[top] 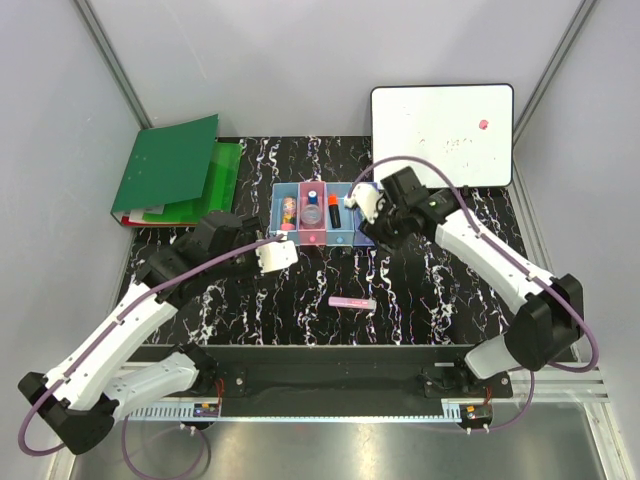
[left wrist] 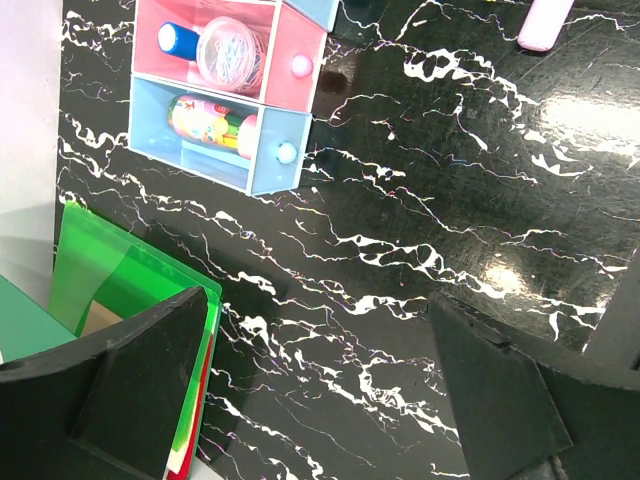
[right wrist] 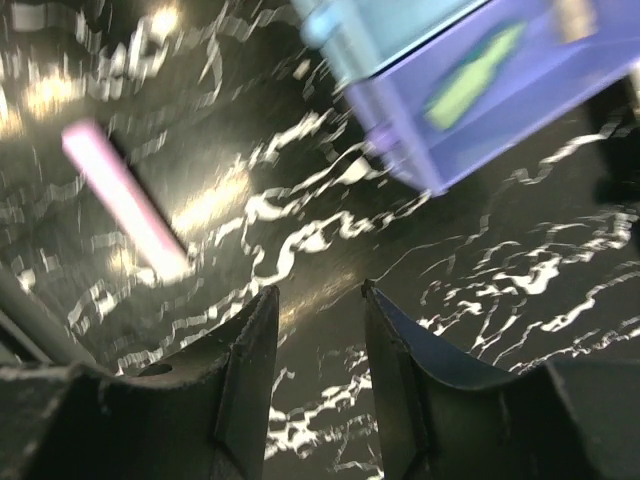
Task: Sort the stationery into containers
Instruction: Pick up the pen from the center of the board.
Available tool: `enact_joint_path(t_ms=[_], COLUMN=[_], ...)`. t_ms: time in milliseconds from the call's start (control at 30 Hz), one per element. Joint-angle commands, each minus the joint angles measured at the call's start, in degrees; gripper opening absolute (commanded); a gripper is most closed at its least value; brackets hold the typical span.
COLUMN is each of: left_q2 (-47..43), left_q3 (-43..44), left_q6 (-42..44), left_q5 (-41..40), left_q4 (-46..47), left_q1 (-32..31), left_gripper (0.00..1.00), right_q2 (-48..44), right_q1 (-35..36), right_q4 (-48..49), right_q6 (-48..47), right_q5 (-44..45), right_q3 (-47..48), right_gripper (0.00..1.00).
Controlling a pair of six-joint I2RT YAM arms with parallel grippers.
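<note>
Four narrow bins stand in a row at the table's middle back: light blue (top: pixel 275 212), pink (top: pixel 313 238), light blue (top: pixel 341 238) and violet-blue (top: pixel 361 242). The left bin (left wrist: pixel 270 150) holds the pink-yellow glue stick. The pink bin (left wrist: pixel 295 62) holds the round clear piece (left wrist: pixel 232 52) and a blue-capped item. The orange-capped stick (top: pixel 334 210) lies in the third bin. The green pen (right wrist: pixel 470 80) lies in the violet-blue bin (right wrist: pixel 520 120). The pink marker (top: pixel 352 301) lies on the table in front. My left gripper (left wrist: pixel 320 350) is open and empty. My right gripper (right wrist: pixel 318 295) is open and empty over the table beside the violet-blue bin.
Green binders (top: pixel 175 170) lie at the back left and also show by my left finger (left wrist: pixel 110 290). A whiteboard (top: pixel 442 120) leans at the back right. The table is black marble pattern.
</note>
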Motion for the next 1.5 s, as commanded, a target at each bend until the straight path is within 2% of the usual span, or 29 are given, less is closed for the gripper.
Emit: enact_joint_path(t_ms=[0, 233, 500, 1033, 1467], left_q2=[0.0, 0.5, 0.0, -3.6, -5.2], left_q3=[0.8, 3.1, 3.5, 5.3, 5.3], left_q6=[0.0, -0.1, 0.4, 1.2, -0.3], left_q5=[-0.7, -0.8, -0.8, -1.0, 0.2], left_q4=[2.6, 2.6, 2.5, 1.9, 2.1], left_q1=[0.2, 0.2, 0.2, 0.1, 0.2], left_gripper=[0.99, 0.99, 0.99, 0.99, 0.99], right_q2=[-2.2, -1.3, 3.4, 15.7, 19.6], right_q1=[3.1, 9.6, 17.9, 19.9, 20.4], right_q4=[-4.2, -4.0, 0.1, 7.2, 8.4], right_q6=[-9.5, -14.2, -12.6, -12.2, -10.3], right_q5=[-0.2, 1.3, 0.8, -0.7, -1.7], right_q3=[-4.5, -11.3, -13.6, -9.3, -7.9], right_gripper=[0.47, 0.48, 0.49, 0.51, 0.51])
